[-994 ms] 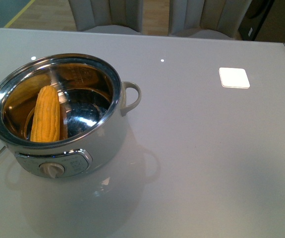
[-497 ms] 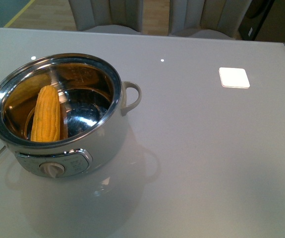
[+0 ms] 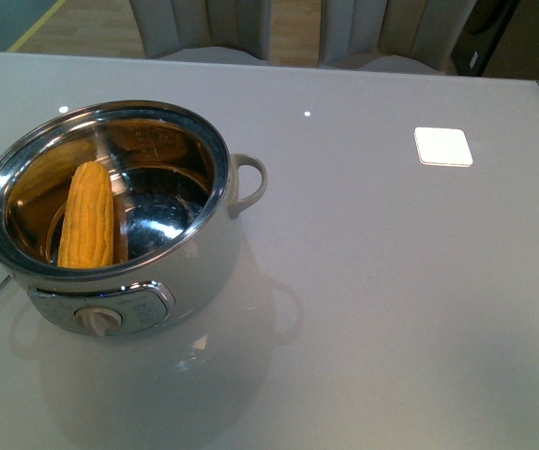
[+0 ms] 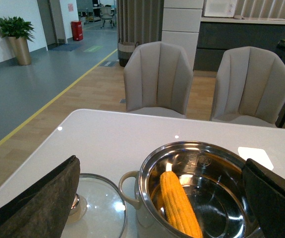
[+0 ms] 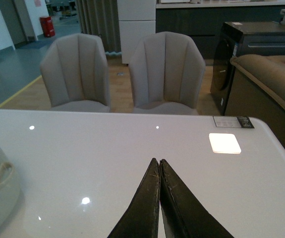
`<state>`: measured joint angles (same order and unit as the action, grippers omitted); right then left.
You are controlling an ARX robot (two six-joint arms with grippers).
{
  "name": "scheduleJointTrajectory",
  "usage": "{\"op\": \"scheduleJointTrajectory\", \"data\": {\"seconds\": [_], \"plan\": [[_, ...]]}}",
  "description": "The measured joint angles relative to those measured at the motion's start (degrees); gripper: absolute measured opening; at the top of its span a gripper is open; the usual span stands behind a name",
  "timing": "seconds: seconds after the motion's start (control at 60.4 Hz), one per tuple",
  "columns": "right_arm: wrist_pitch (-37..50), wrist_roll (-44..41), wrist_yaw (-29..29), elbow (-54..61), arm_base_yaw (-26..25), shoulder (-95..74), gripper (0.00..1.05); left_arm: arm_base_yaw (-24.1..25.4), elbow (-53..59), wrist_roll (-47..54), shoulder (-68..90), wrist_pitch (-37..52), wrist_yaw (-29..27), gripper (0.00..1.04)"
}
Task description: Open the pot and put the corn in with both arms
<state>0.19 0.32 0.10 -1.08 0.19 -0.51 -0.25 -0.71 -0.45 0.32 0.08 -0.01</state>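
Front view: the pot (image 3: pixel 110 220) stands open at the table's (image 3: pixel 391 281) nine o'clock, the corn (image 3: pixel 87 217) leaning inside its steel bowl. The lid (image 4: pixel 95 210) lies flat beside it. The left gripper (image 4: pixel 157 198) spreads wide; the right gripper (image 5: pixel 159 171) is pressed closed, empty. Two chairs (image 4: pixel 158 79) stand at twelve o'clock.

Two grey chairs (image 5: pixel 122 74) behind white table (image 5: pixel 132 148)

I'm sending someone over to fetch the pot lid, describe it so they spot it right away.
Find the white table and the big white pot with corn inside. The lid lies flat on the table beside the pot's loop handle, round clear glass with a metal rim.
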Motion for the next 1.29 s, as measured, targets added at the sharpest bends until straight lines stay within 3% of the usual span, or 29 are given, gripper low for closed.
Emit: {"op": "scheduleJointTrajectory", "data": {"seconds": [0.265, 0.795, 1.292], "plan": [[-0.11, 0.00, 0.00, 0.00, 0.00, 0.13, 0.02, 0.00, 0.02, 0.00, 0.00, 0.00, -0.02, 0.98], [-0.11, -0.02, 0.00, 0.00, 0.00, 0.15, 0.97, 0.00, 0.00, 0.00, 0.00, 0.00, 0.00, 0.98], [-0.11, -0.04, 0.00, 0.00, 0.00, 0.15, 0.96, 0.00, 0.02, 0.00, 0.00, 0.00, -0.02, 0.98]]}}
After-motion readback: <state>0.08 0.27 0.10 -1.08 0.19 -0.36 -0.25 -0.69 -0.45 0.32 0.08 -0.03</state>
